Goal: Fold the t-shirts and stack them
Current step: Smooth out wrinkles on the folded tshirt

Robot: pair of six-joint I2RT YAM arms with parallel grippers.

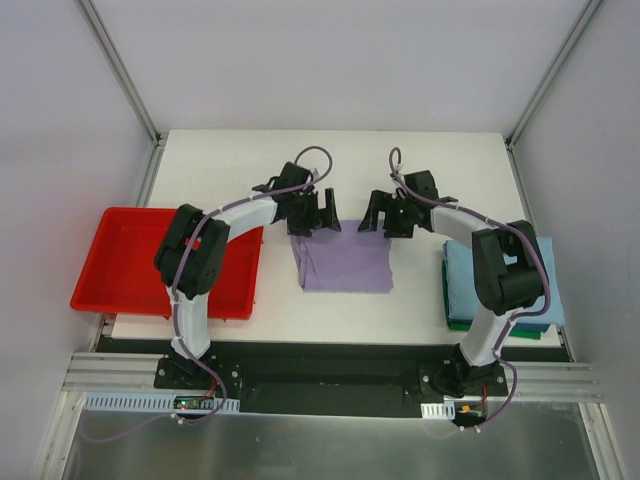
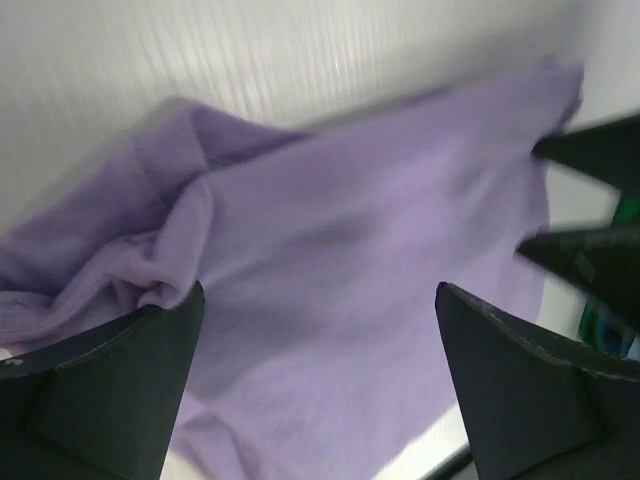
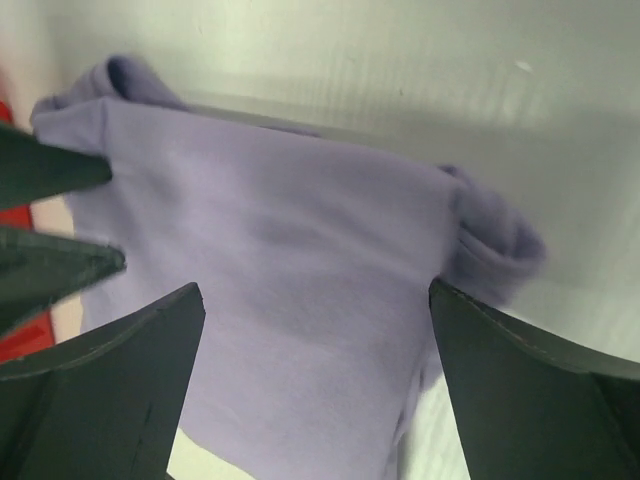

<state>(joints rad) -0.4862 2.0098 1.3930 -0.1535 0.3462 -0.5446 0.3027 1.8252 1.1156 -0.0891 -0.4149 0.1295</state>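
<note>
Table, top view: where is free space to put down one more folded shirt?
Widest: the far strip of the table, beyond the purple shirt. Also the gap between it and the blue shirt. Narrower between tray and purple shirt. Crowded at the purple shirt's far edge, where the left fingers and right fingers hover.

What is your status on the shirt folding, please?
Left gripper and right gripper open, over far edge of lavender t-shirt. Light blue t-shirt stacked on dark green t-shirt, right side. Nothing in the way.
</note>
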